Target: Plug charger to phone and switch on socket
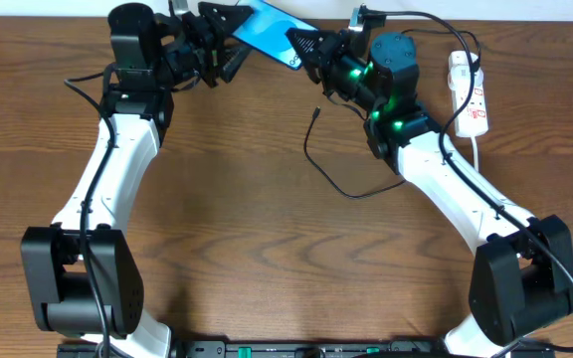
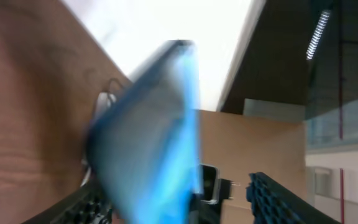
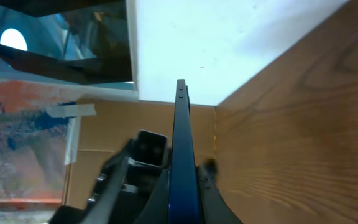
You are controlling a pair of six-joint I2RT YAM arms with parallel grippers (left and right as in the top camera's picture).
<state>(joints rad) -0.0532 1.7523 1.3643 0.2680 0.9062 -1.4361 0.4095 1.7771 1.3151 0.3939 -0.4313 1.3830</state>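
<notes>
The phone [image 1: 270,33], bright blue screen up, hangs tilted above the table's far edge between both grippers. My right gripper [image 1: 307,47] is shut on its right end; in the right wrist view the phone [image 3: 182,137] stands edge-on, pinched in my right gripper [image 3: 184,190]. My left gripper [image 1: 229,48] is open around the left end. In the left wrist view the blurred phone [image 2: 148,137] lies inside my left gripper [image 2: 179,202], clear of the right finger. The charger [image 1: 307,149], a thin black cable, lies loose on the table with its tip [image 1: 315,112] pointing up. The socket [image 1: 469,94] lies at the far right.
The socket's thick white cord [image 1: 477,149] runs down beside the right arm. A white wall borders the table's far edge. Bare wood spreads across the middle and front of the table [image 1: 247,229].
</notes>
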